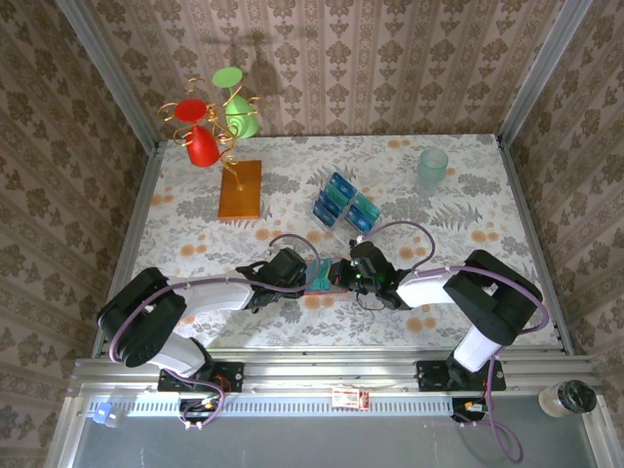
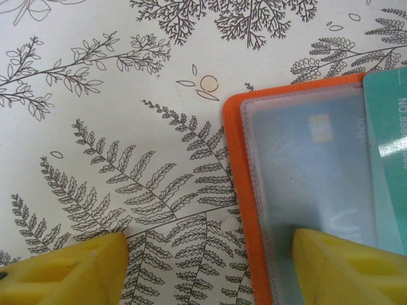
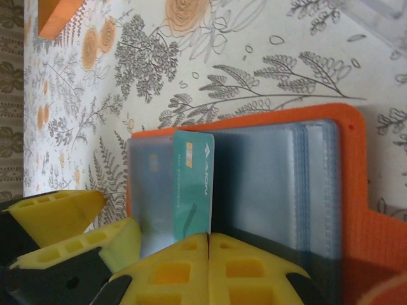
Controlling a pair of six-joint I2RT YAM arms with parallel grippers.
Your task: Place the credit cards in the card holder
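- Orange-red card holder (image 3: 353,210) lies open on the fern-print tablecloth (image 2: 127,95), near the front edge and between the two grippers, with its clear sleeves facing up.
- Right gripper (image 3: 210,248) has its yellow fingers pressed together on the near end of a teal credit card (image 3: 194,181), and it grasps nothing else.
- The card's long axis runs straight away from those fingers. Its far end is about level with the holder's far rim.
- The card sits at the fold, where the left sleeve page meets the stack of other pages. It looks narrow, so it is probably tilted up on one long edge. Whether any of it is inside a pocket I cannot tell.
- Left gripper (image 2: 208,254) is spread apart and holds nothing. One finger is over bare cloth, the other over the clear sleeve just inside the orange border. It is unclear whether that finger presses the page down.
- A blue card (image 2: 318,165) already shows through that sleeve, beside the teal one.
- My judgement is that the coming move belongs to the right arm, since the card lies directly ahead of its fingers. The left arm is placed to steady the holder.
- A card this thin could flex or skate over the plastic rather than enter.
- The remaining credit cards (image 1: 341,205) sit clustered farther back on the table, well apart from the holder.
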